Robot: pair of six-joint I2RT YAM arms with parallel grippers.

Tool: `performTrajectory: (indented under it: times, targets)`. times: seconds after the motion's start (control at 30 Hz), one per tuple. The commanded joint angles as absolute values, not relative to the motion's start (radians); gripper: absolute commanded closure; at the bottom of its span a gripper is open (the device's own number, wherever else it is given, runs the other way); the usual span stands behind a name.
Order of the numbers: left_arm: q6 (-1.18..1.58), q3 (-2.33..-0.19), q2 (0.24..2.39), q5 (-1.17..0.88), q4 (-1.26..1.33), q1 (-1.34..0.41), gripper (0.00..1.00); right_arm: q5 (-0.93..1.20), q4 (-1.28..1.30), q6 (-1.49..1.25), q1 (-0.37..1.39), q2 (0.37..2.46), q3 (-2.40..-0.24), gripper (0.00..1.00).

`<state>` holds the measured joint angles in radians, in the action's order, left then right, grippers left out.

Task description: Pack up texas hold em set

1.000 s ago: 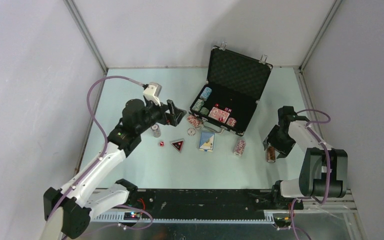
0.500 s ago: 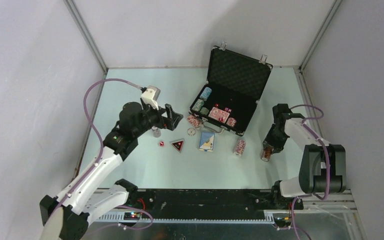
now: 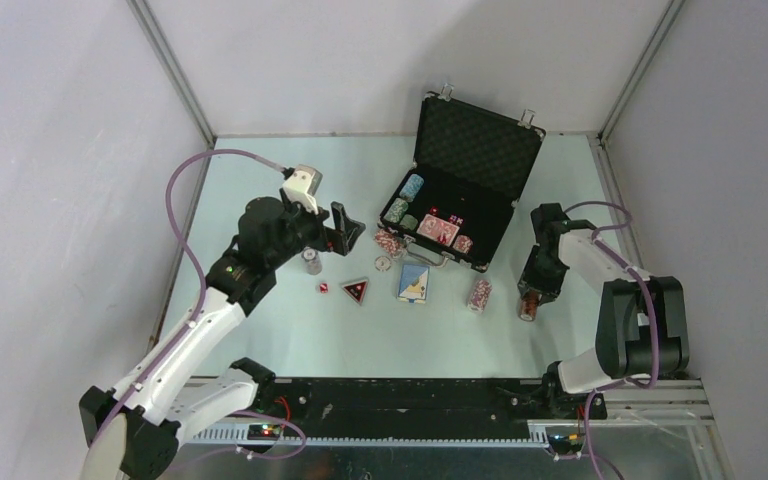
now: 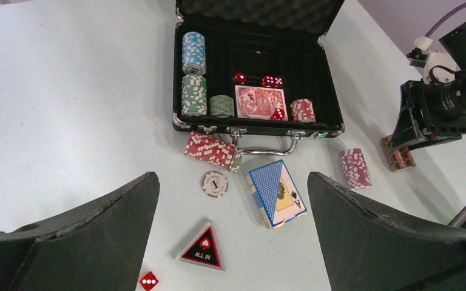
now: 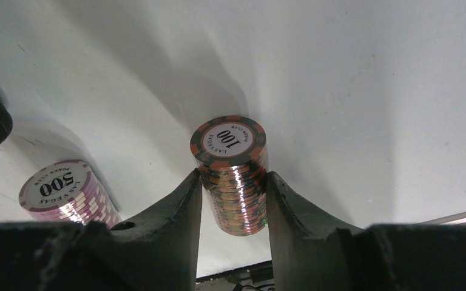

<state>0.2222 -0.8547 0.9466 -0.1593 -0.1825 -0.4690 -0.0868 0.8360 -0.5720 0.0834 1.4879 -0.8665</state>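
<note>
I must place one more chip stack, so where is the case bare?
Bare: the back rows of the case right of the blue stack, behind the dice. Crowded: the front row, from green stacks to red deck.

Seen from the right wrist, the top chip of the brown stack (image 5: 229, 140) reads "100" in black on a white centre, ringed by "LAS VEGAS" and "POKER CLUB". The pink stack (image 5: 56, 185) beside it reads "500" with the same two phrases.

Seen from the left wrist, the black triangle (image 4: 201, 250) carries a red heart above "ALL IN". The blue deck (image 4: 276, 194) shows a black spade sign. The white button (image 4: 215, 183) has a centre mark too small to read. The red die (image 4: 148, 280) shows three white pips.
</note>
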Motion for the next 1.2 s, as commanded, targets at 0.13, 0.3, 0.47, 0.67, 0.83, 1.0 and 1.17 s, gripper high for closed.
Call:
performTrajectory:
  times: [0.13,0.3,0.47,0.67,0.83,1.0,1.17]
  targets:
    - [0.185,-0.871,0.942,-0.137,-0.155,-0.474,0.00,-0.020,0.797,-0.542,0.102,1.478,-0.904,0.67]
    - [0.173,-0.869,0.948,-0.128,-0.151,-0.474,0.00,0.011,0.772,-0.529,0.115,1.509,-0.896,0.31]
    - [0.154,-0.871,0.954,-0.127,-0.149,-0.474,0.00,0.031,0.746,-0.540,0.117,1.555,-0.879,0.46]
    - [0.132,-0.867,0.947,-0.112,-0.157,-0.474,0.00,0.024,0.738,-0.541,0.130,1.551,-0.876,0.59]
    - [0.118,-0.869,0.944,-0.101,-0.162,-0.474,0.00,0.046,0.735,-0.542,0.124,1.538,-0.891,0.62]
    - [0.112,-0.870,0.943,-0.090,-0.170,-0.474,0.00,0.067,0.741,-0.527,0.118,1.465,-0.966,0.63]
    - [0.108,-0.886,0.961,-0.094,-0.166,-0.474,0.00,0.117,0.696,-0.513,0.120,1.427,-1.066,0.63]
